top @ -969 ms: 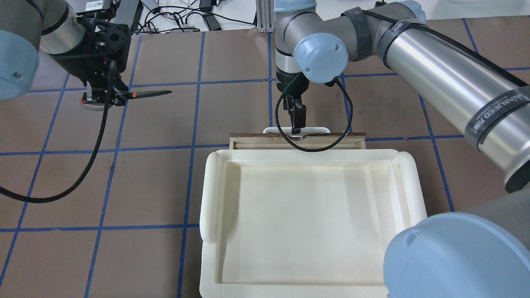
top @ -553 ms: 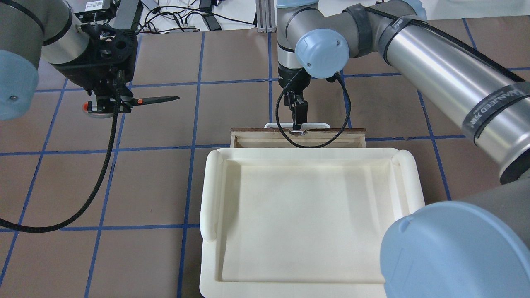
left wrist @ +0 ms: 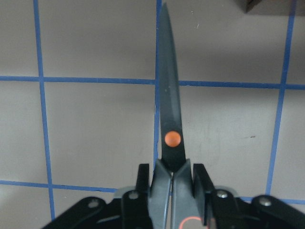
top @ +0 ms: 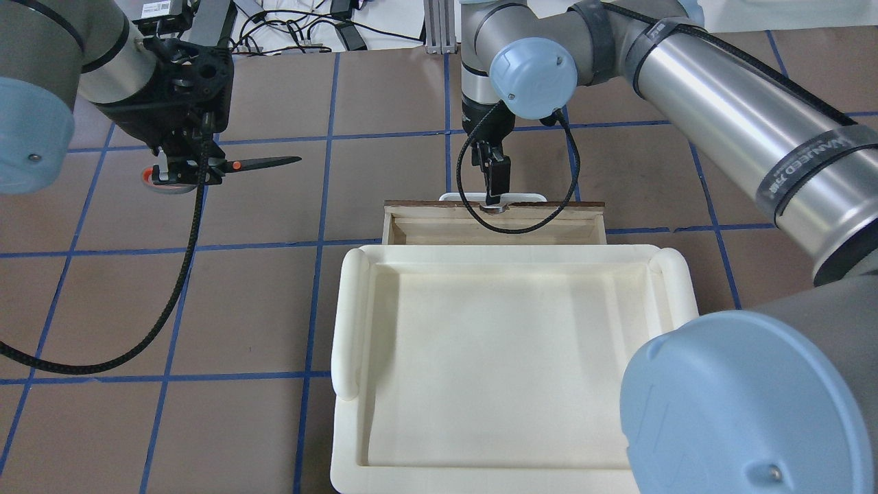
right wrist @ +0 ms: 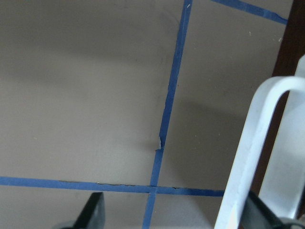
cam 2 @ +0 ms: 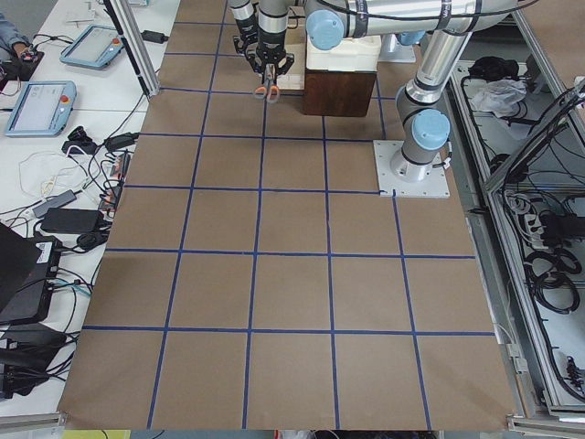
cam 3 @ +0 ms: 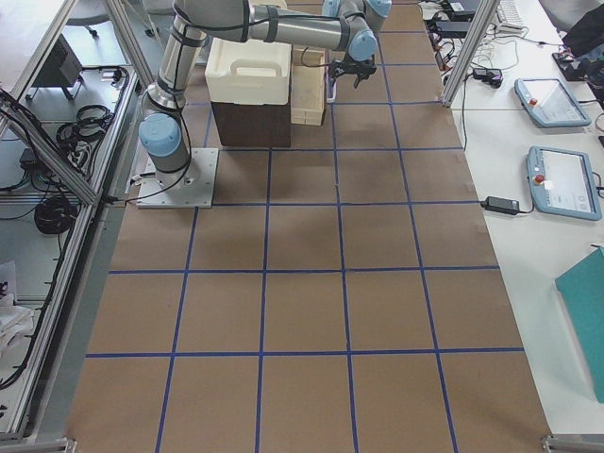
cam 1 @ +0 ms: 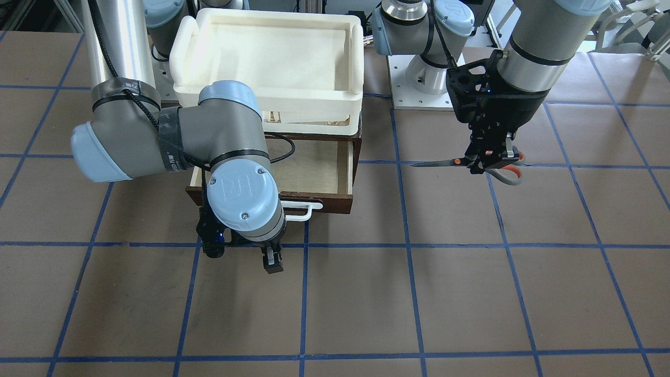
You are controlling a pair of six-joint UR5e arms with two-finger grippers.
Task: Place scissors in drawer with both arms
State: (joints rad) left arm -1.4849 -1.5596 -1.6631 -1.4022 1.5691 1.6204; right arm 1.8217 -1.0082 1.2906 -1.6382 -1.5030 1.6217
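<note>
My left gripper point(top: 185, 173) is shut on the scissors point(top: 264, 163) by their handles and holds them level above the table, left of the drawer, blades pointing toward it. The left wrist view shows the scissors point(left wrist: 167, 105) closed, orange pivot dot up, between the fingers point(left wrist: 199, 177). The drawer point(cam 1: 314, 170) is partly pulled out, its pale interior showing. My right gripper point(cam 1: 243, 259) is open at the white bar handle point(cam 1: 301, 208). In the right wrist view the handle point(right wrist: 248, 152) lies just inside one finger point(right wrist: 259, 210).
A cream-white tray point(top: 675, 295) sits on top of the cabinet above the drawer and covers most of it from overhead. The right arm's elbow point(cam 1: 235, 199) hangs over the drawer's front. Brown table with blue grid tape lies all around.
The drawer front has slid farther out from under the tray, with the right gripper moving along at its handle. The left gripper has shifted slightly right with the scissors.
</note>
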